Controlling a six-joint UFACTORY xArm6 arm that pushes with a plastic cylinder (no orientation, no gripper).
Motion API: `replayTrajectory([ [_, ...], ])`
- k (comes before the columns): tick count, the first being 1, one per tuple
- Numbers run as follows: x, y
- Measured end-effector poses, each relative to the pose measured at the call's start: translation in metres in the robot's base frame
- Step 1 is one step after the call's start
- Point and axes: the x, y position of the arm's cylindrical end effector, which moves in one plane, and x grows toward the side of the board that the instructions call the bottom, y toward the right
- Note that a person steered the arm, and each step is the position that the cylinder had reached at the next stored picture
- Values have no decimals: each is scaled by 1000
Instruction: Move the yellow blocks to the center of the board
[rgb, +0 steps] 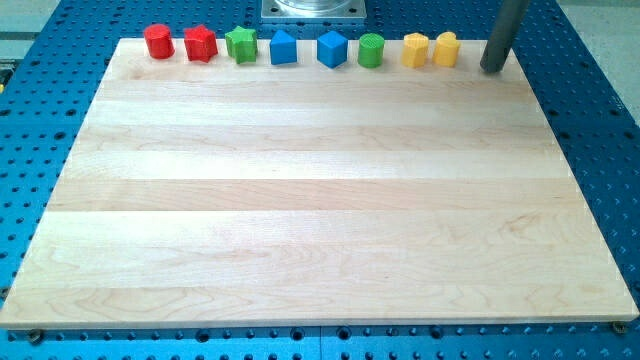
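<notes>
Two yellow blocks stand side by side at the board's top edge, right of centre: a yellow hexagon-like block (415, 50) and a yellow block with a rounded top (446, 49). My tip (492, 69) rests at the board's top right, just right of the second yellow block, with a small gap between them. The dark rod rises out of the view's top.
Along the same top edge, from the view's left: a red cylinder (158, 41), a red star (200, 44), a green star (241, 45), a blue block (283, 48), a blue cube (332, 49), a green cylinder (371, 50). The wooden board (320, 200) lies on a blue perforated table.
</notes>
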Motion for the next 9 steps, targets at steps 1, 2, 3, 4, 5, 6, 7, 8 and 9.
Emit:
replayTrajectory([
  [1, -12, -9],
  [2, -12, -18],
  [3, -12, -47],
  [4, -15, -51],
  [5, -18, -55],
  [6, -23, -55],
  [7, -31, -55],
  [8, -36, -68],
  [9, -33, -102],
])
